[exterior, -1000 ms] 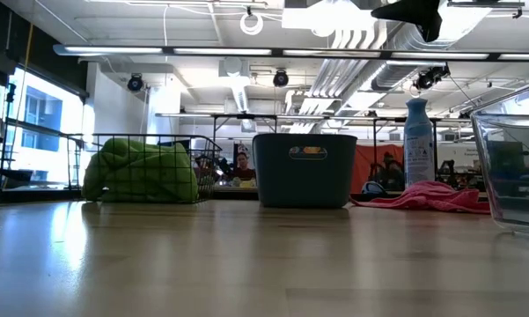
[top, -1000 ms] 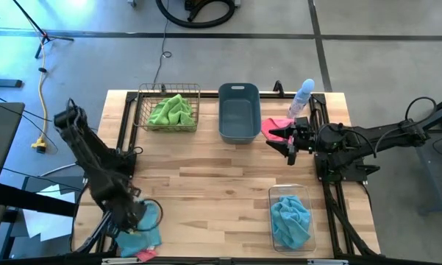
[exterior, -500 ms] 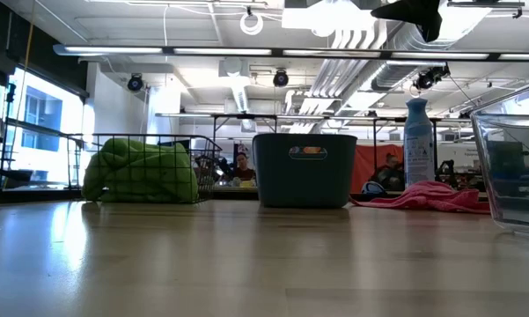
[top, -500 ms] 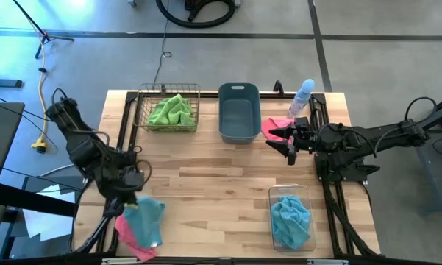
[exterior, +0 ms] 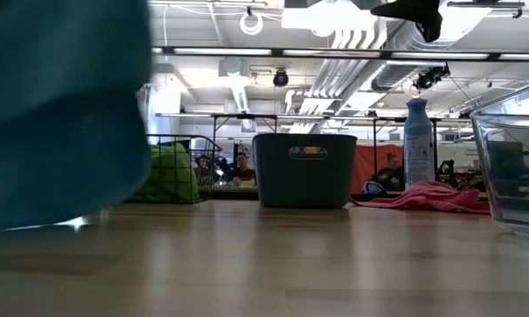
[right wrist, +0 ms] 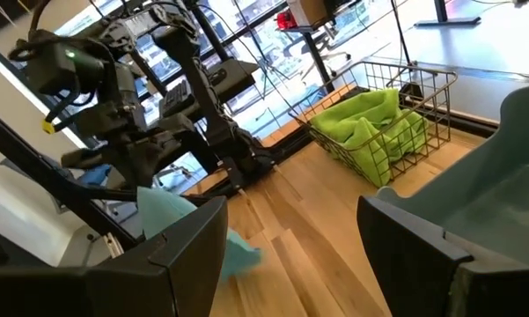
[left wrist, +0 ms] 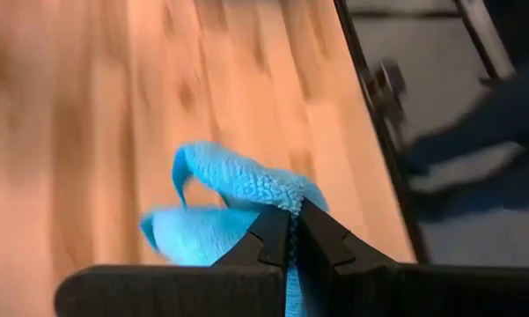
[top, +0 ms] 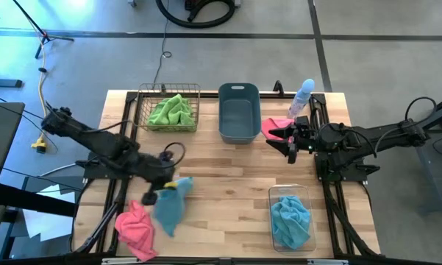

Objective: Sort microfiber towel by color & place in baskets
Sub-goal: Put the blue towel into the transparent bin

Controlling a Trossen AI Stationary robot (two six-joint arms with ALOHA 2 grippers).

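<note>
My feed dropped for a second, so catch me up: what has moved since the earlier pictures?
The left gripper, shut on a light blue fuzzy towel, swung from the table's near-left corner inward over the wood, lifting it off a pink towel that stayed behind. The right gripper, open, stayed by the grey-blue plastic tub. The baskets and their towels did not move.

centre table: bare, passable | back edge: wire basket, grey-blue tub, spray bottle block

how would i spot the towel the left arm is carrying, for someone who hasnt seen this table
Start at the wooden table and find its left front part. The left gripper holds a light blue towel hanging there. Its neighbour, a pink towel, lies loose at the table's edge.
</note>
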